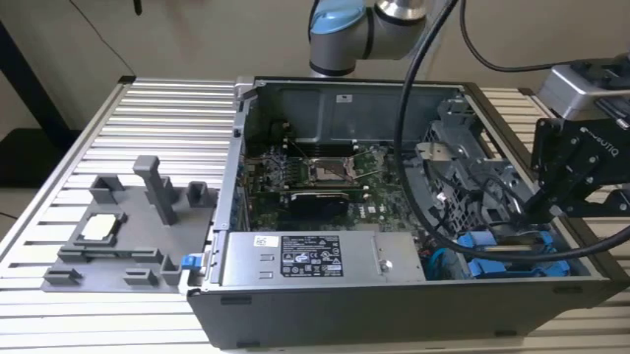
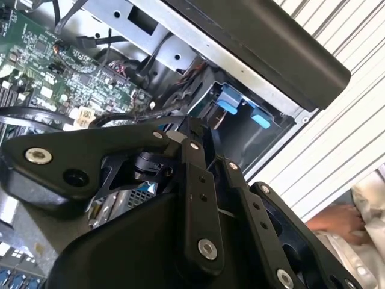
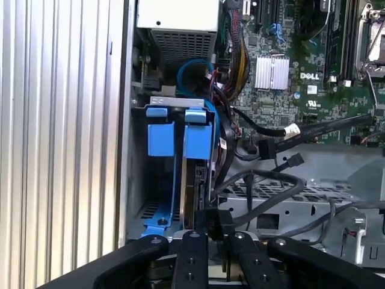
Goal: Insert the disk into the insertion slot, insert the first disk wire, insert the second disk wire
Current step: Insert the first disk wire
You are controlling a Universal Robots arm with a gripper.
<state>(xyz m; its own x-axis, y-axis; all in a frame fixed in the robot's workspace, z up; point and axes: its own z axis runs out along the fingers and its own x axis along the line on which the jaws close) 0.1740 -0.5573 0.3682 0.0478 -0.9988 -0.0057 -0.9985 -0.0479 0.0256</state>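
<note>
Inside the insertion slot (image 3: 144, 192), the disk (image 3: 194, 180) stands nearly home at the gripper (image 3: 215, 224), its grip unclear; both disk wires (image 3: 264, 147) apparently lie unplugged.

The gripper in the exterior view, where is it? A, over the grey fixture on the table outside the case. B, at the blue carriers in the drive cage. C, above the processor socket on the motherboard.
B: the gripper reaches down at the exterior view's right end of the case, just above the blue carriers in the drive cage, well apart from the processor socket and the grey fixture.
</note>
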